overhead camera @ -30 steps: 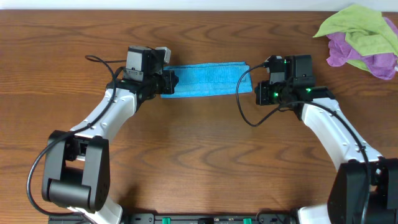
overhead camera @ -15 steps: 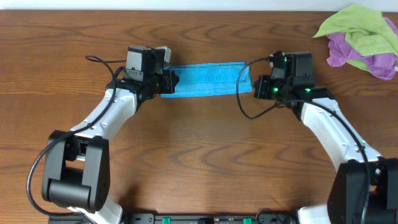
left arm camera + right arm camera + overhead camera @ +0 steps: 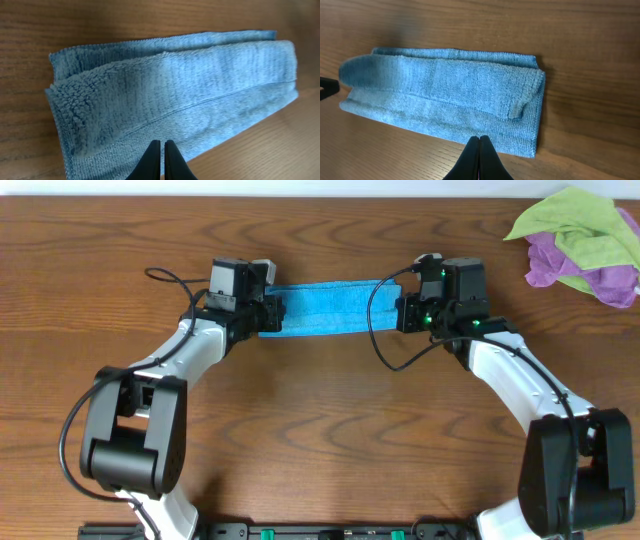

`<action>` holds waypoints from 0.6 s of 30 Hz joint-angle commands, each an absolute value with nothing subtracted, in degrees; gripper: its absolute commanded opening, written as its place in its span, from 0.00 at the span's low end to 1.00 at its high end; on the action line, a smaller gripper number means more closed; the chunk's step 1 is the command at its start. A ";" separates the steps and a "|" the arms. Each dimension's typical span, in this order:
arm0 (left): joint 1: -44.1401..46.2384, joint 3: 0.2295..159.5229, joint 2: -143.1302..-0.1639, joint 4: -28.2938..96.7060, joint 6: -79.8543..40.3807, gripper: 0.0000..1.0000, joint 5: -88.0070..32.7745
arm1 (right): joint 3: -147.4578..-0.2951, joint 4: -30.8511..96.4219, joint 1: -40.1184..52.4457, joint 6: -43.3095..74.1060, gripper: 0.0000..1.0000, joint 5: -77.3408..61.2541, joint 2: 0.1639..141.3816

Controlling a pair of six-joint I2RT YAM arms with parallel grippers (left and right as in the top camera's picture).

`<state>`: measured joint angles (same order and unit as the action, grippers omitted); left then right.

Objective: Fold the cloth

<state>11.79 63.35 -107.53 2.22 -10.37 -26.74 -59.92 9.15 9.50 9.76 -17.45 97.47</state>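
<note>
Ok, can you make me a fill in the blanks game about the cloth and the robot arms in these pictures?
Between the two grippers, the cloth is folded into a long strip, and its colour is ____.
It lies on a table made of ____.
In the far corner, the green cloth lies on another cloth whose colour is ____.
The left gripper and the right gripper are both ____, not open.
Missing words: blue, wood, purple, shut.

Both arms are reaching inward, facing each other.
Left gripper [image 3: 162, 144] and right gripper [image 3: 479, 139] are holding their fingers close together, only the right one's tips touching.
</note>
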 commanded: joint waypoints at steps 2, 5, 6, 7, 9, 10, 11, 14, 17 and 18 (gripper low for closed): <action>11.66 64.40 -108.73 0.75 -8.73 0.06 -24.91 | -59.94 8.88 9.28 8.05 0.01 -18.04 97.60; 11.66 64.45 -109.38 0.38 -8.03 0.06 -23.51 | -59.94 8.99 9.30 8.05 0.02 -18.26 97.62; 11.66 64.45 -109.58 0.19 -7.75 0.06 -23.44 | -59.94 8.97 9.30 8.05 0.01 -18.46 97.62; 11.66 64.45 -109.93 -0.14 -7.44 0.06 -23.24 | -59.94 8.99 9.30 8.08 0.01 -18.48 97.62; 11.66 64.45 -110.65 -0.80 -7.33 0.06 -22.44 | -59.94 8.99 9.30 8.05 0.02 -18.59 97.62; 11.66 64.47 -111.09 -1.34 -7.27 0.06 -22.48 | -59.94 8.99 9.30 8.08 0.01 -18.74 97.62; 11.66 64.47 -111.55 -1.91 -7.27 0.06 -22.48 | -59.94 8.99 9.30 8.05 0.02 -18.94 97.62; 11.68 64.47 -112.75 -3.25 -7.29 0.06 -22.52 | -59.94 9.06 9.30 8.05 0.02 -18.94 97.62; 11.66 64.47 -113.45 -4.56 -7.22 0.06 -22.26 | -59.94 9.02 9.41 8.03 0.02 -18.94 97.62; 11.66 64.47 -113.54 -5.04 -7.22 0.06 -22.28 | -59.94 9.02 9.41 8.01 0.01 -18.94 97.62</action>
<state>11.79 63.37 -112.68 -4.14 -8.51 -23.35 -59.92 9.10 9.50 8.88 -18.28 97.45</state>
